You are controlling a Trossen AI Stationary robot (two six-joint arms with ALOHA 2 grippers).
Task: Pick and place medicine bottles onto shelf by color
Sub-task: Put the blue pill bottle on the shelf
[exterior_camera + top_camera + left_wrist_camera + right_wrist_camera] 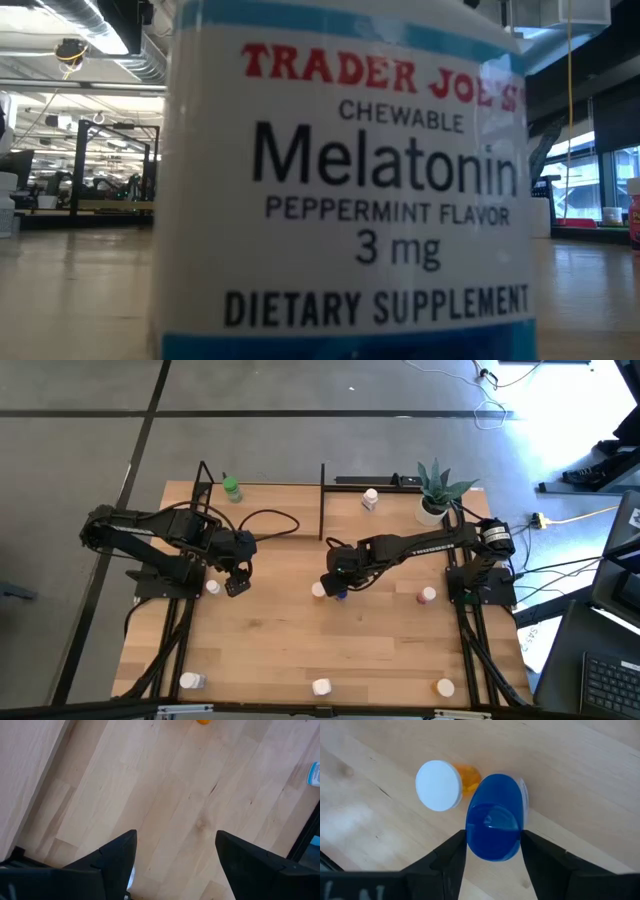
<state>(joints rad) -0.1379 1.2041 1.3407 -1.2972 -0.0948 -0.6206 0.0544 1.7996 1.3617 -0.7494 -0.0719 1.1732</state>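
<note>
A blue medicine bottle (494, 820) sits between the fingers of my right gripper (492, 839) at mid-table, seen in the high view as the blue bottle (341, 594) under my right gripper (335, 586). A white-capped orange bottle (438, 785) stands right beside it. My left gripper (237, 586) hangs open over bare wood next to a white bottle (212, 588), touching nothing. A green bottle (232, 488) stands on the shelf (270, 500) at the far left. My right gripper pinches the blue bottle by its upper sides (470, 827) between the two fingers, which come from above and slant down. The bottle leans in the hold. Whether its bottom rests on the table cannot be told.
A potted plant (435, 495) and a white bottle (370, 500) stand at the far right. A white-capped pink bottle (427, 596) is right of centre. Three bottles (190, 681) (321, 687) (444, 687) line the near edge. A Melatonin bottle (345, 180) fills the low view.
</note>
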